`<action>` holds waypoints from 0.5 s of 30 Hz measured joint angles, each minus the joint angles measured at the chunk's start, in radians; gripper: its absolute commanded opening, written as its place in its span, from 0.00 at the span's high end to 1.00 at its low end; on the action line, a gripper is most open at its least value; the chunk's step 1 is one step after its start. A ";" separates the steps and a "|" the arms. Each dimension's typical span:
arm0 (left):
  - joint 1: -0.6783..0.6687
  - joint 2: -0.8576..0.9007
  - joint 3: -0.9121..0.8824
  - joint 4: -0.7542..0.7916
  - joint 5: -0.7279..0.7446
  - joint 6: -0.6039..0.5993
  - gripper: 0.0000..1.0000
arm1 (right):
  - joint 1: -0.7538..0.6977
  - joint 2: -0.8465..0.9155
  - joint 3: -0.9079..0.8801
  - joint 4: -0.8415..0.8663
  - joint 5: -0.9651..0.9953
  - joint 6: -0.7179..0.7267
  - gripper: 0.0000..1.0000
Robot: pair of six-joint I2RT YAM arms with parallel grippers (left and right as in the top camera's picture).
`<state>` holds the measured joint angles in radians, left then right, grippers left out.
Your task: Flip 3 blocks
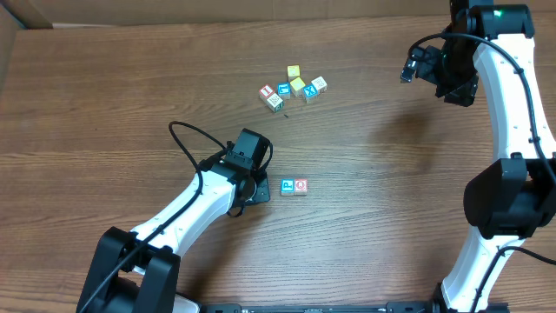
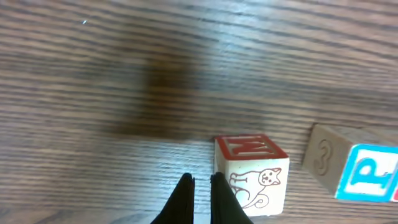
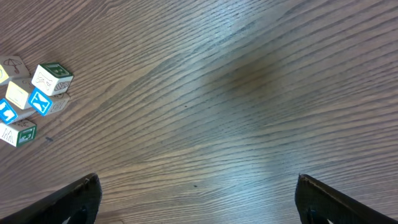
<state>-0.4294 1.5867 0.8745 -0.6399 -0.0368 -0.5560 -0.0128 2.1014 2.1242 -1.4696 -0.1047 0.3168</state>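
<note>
Left arm came in from the near-left corner, white links stretched low over the counter (image 1: 373, 174), a black cable (image 1: 184, 139) looping off its back. The wrist was bent over so the left end effector (image 1: 258, 186) pointed down at the wood. On the wrist camera its two black tapered fingers (image 2: 185, 200) were drawn together, clamped on nothing.

Right at their tips sat the cat block (image 2: 252, 177): a small wooden cube, pale sides, a line-drawn cat on the facing side and a red-framed letter on top. The right-hand finger stood just beside its left edge; whether it touched could not be made out. Next over was the blue P block (image 2: 367, 174), its plain wood side embossed with a 3.

From above, the blue P block (image 1: 287, 186) lay flat near mid-counter, flush against the red-faced block (image 1: 301, 186) on its right, both just right of the end effector.

The right arm rose from the near-right edge and reached over the far right side, well apart from those blocks. The right end effector (image 1: 423, 63) hung above the counter with jaws spread wide and empty, its dark fingertips (image 3: 81, 196) at the bottom corners of the wrist view.

The counter was dark brown wood grain with a soft sheen. A loose cluster of other alphabet cubes (image 1: 293, 87), yellow, blue, red and green faces, sat toward the far side.
</note>
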 measured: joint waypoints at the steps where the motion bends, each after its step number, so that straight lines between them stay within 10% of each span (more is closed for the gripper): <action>1: 0.000 0.000 0.000 0.005 0.004 0.000 0.96 | 0.000 0.000 0.000 0.000 0.000 0.000 0.00; 15: 0.000 0.000 0.000 -0.019 0.018 0.000 0.96 | 0.000 0.000 0.000 0.000 0.000 0.000 0.00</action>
<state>-0.4294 1.5867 0.8745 -0.6594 -0.0189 -0.5560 -0.0128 2.1014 2.1242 -1.4693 -0.1047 0.3172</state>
